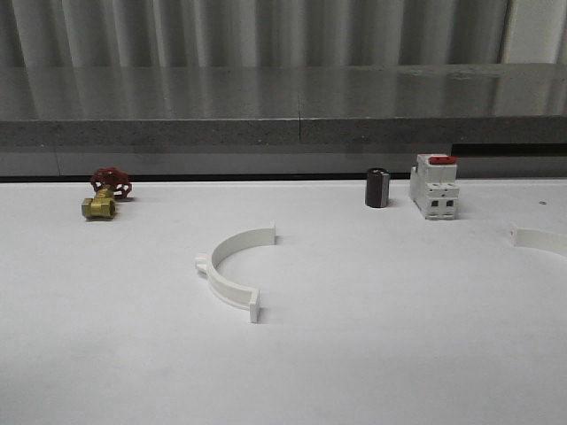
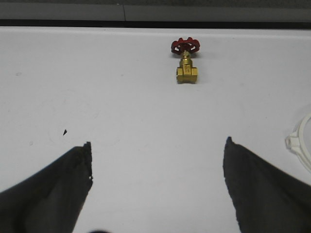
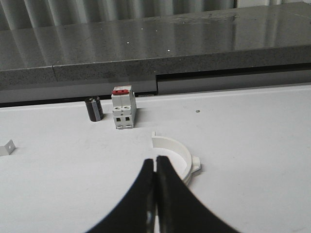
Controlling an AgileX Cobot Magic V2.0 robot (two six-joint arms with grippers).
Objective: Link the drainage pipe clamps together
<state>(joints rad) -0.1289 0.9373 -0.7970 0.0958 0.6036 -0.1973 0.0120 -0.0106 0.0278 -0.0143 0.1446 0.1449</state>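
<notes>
One white half-ring drainage pipe clamp (image 1: 232, 266) lies flat in the middle of the table, its open side facing right. The other clamp half (image 1: 540, 239) lies at the table's right edge, partly cut off by the frame. In the right wrist view that second clamp half (image 3: 177, 153) lies just beyond my right gripper (image 3: 155, 159), which is shut with nothing between its fingers. My left gripper (image 2: 157, 141) is open over bare table. An edge of the middle clamp (image 2: 299, 145) shows to one side of it.
A brass valve with a red handwheel (image 1: 104, 193) stands at the back left. A white breaker with a red top (image 1: 434, 186) and a small black cylinder (image 1: 377, 188) stand at the back right. A grey ledge (image 1: 283, 133) runs behind the table.
</notes>
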